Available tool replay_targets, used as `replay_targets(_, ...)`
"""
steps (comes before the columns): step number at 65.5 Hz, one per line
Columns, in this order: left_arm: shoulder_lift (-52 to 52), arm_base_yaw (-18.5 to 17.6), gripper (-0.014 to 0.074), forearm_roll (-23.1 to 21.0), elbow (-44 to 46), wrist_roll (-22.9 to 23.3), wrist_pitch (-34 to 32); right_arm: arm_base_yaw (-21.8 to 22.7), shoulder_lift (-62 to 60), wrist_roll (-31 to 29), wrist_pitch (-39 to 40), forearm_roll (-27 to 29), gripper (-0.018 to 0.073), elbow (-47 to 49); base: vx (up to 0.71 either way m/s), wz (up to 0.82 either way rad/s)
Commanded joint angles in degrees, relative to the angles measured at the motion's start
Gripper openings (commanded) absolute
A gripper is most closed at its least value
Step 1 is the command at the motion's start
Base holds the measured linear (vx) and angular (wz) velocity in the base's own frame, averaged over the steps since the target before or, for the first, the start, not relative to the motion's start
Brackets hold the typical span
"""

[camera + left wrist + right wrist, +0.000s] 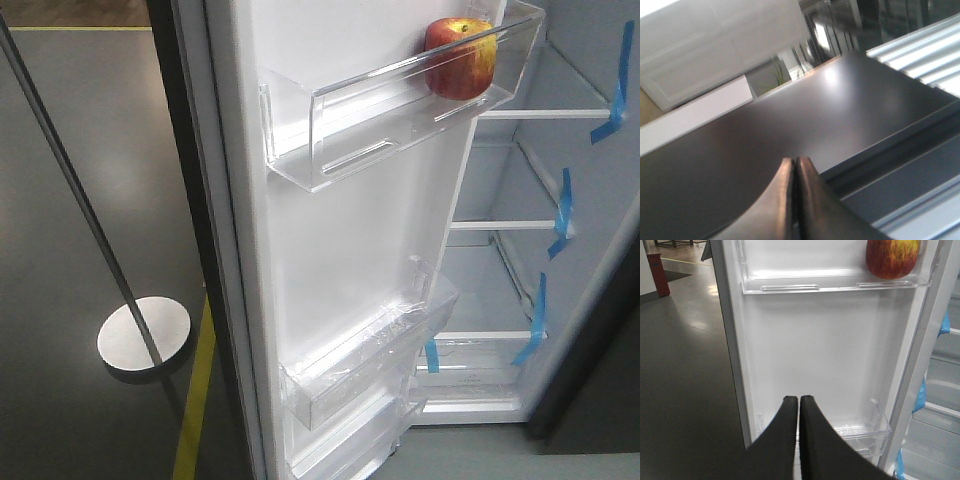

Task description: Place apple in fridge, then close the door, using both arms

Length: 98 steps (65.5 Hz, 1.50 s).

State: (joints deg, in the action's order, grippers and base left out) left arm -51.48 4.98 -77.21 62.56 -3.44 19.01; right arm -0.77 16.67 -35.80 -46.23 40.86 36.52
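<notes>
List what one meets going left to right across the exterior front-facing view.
Round grey metal stand base, yellow floor stripe, white inner face of the open door, red apple with yellow patches, blue tape strips.

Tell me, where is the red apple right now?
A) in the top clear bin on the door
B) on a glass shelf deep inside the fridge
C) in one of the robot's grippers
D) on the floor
A: the apple sits in the top clear bin on the white inside of the open door, while the left gripper and the right gripper are both shut on nothing.
</notes>
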Motion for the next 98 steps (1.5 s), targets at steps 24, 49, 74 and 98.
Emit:
replay_targets(24,-30.19,-0.43,-0.0006,-24.79,22.43,-26.32,16.43,0.2,0.74,-0.1,1.59,1.66,-0.0003,1.22,0.0,0.0)
replay_targets(49,-45.17,-0.43,0.0068,-24.79,36.2,-26.33,33.48,0.2,0.74,-0.05,-0.06,1.66,-0.0003,1.22,0.0,0.0)
replay_targets(74,-50.36,-4.38,0.0353,-24.74,41.06,-26.57,37.76,0.2,0.74,-0.05,-0.26,3.49,-0.0003,1.22,0.0,0.0)
replay_targets(98,-50.97,-9.14,0.036,-24.76,42.72,-26.9,41.97,0.2,0.74,-0.1,0.42,4.67,-0.0003,1.22,0.0,0.0)
